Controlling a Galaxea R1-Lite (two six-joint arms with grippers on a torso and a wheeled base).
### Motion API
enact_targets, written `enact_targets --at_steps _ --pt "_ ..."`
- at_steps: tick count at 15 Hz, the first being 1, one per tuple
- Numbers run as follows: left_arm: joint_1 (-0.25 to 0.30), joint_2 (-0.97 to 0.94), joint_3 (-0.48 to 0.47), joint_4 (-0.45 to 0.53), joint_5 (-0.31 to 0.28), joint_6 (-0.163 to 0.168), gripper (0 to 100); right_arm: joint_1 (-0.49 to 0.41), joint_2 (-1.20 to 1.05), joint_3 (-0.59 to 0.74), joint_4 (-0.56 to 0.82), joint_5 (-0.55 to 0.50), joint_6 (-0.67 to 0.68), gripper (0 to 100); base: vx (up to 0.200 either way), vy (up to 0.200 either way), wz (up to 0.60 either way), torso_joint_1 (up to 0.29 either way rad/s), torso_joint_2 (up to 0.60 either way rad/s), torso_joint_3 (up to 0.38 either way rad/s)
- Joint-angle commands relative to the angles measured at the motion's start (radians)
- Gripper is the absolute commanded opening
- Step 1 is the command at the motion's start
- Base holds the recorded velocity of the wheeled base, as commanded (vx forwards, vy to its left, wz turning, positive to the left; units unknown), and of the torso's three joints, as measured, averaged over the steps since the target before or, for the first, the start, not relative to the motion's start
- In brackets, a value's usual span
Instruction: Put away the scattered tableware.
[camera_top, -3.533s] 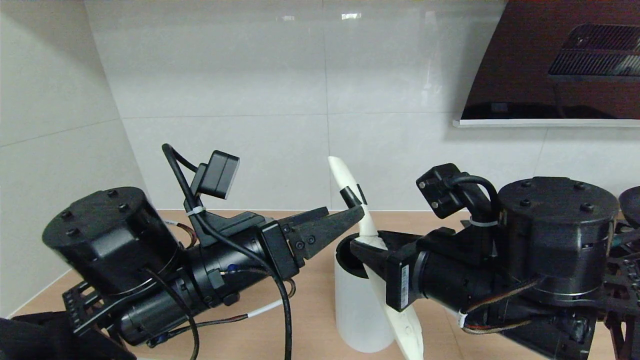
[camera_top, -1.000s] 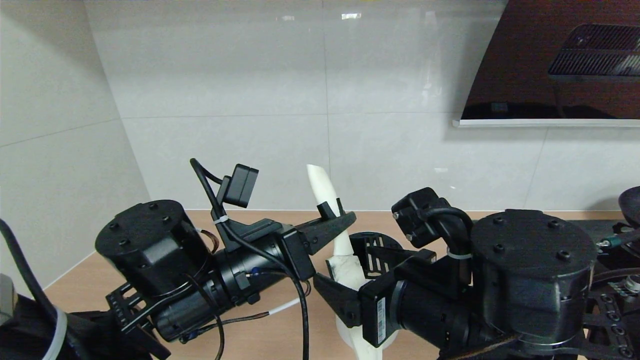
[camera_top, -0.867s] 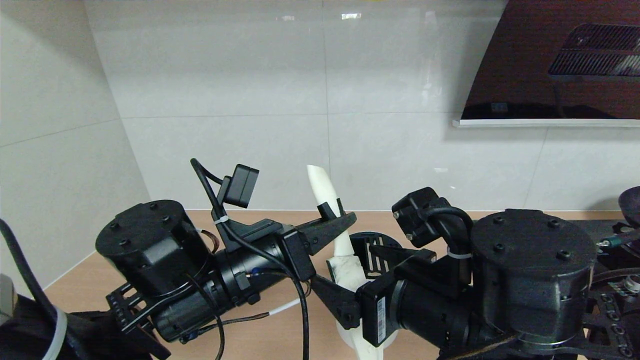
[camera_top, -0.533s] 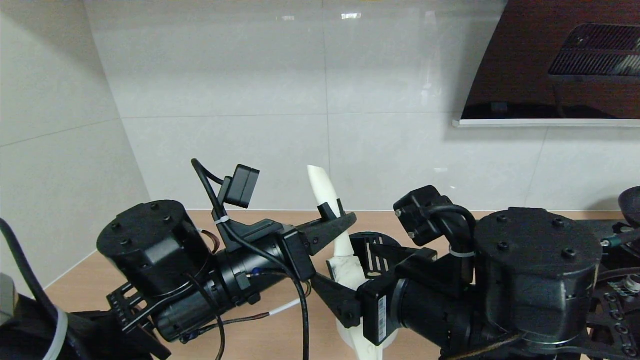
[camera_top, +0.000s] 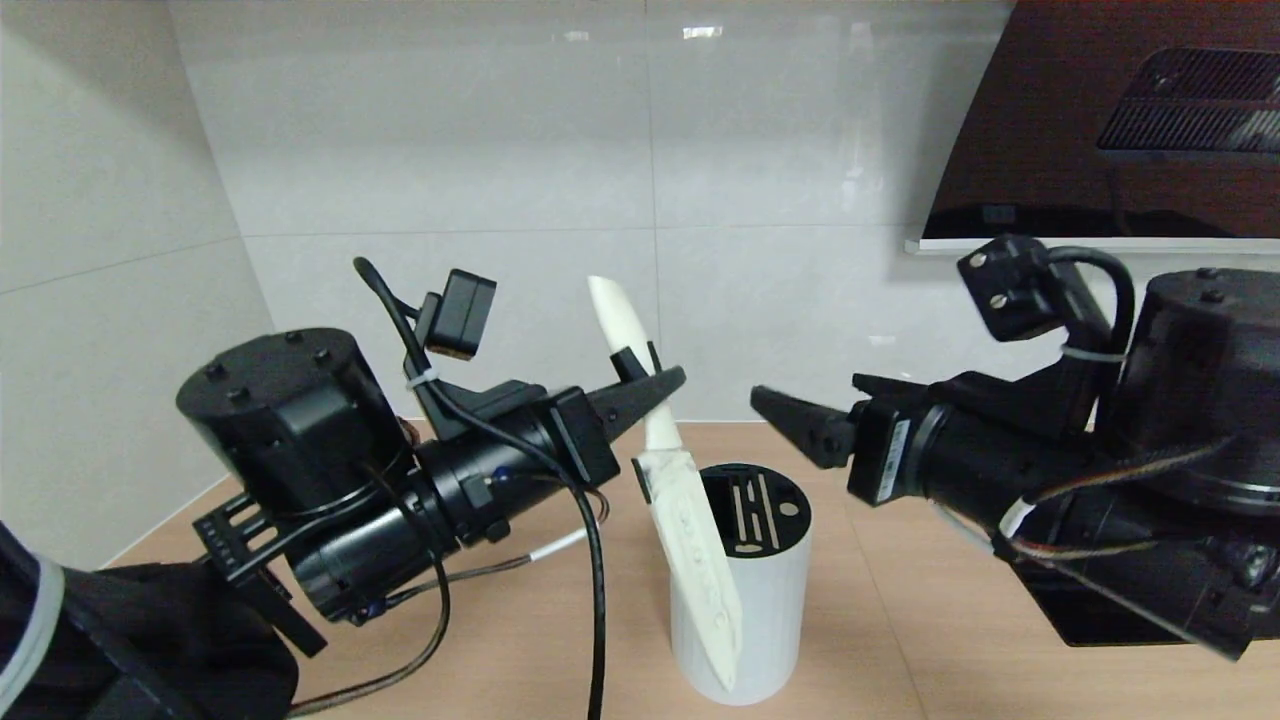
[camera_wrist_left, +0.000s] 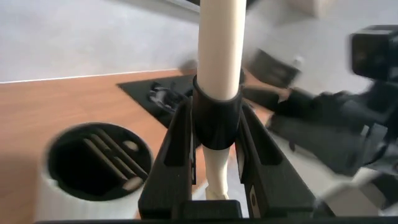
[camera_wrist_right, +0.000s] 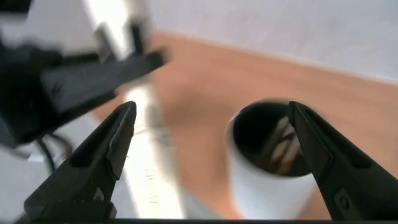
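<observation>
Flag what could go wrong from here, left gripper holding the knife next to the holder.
1. The knife hangs with its tip below the top of the holder, outside its wall; a sideways move could knock the holder over.
2. The knife sits tilted in the left gripper, and the slots are narrow; the blade might jam or miss.
3. The right gripper is open and apart from the holder, so nothing steadies it.

Smooth white knife (camera_top: 695, 560) with matt cream handle (camera_top: 612, 305), matt white plastic holder (camera_top: 775, 600) with black top, smooth wood-grain counter (camera_top: 900, 640), glossy pale wall tiles (camera_top: 450, 130), glossy dark hood (camera_top: 1060, 130).
</observation>
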Motion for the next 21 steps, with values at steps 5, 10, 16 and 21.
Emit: enact_targets --at_steps 5,10,16,21 --pt "0.024 0.025 -0.343 0.255 0.272 0.197 0 -0.286 -0.106 0.032 0.082 0.037 0.0 100 0.0 0.0 0.0 0.0 0.0 0.0" --pt "-0.028 0.109 -0.335 0.215 0.493 0.377 0 -0.304 -0.089 0.051 0.085 0.075 -0.002 100 0.0 0.0 0.0 0.0 0.0 0.0" --pt "-0.105 0.172 -0.346 0.16 0.61 0.455 0 -0.303 -0.08 0.057 0.082 0.073 -0.003 100 0.0 0.0 0.0 0.0 0.0 0.0" --pt "-0.125 0.267 -0.352 0.071 0.645 0.476 0 -0.303 -0.062 0.058 0.082 0.07 -0.003 100 0.0 0.0 0.0 0.0 0.0 0.0"
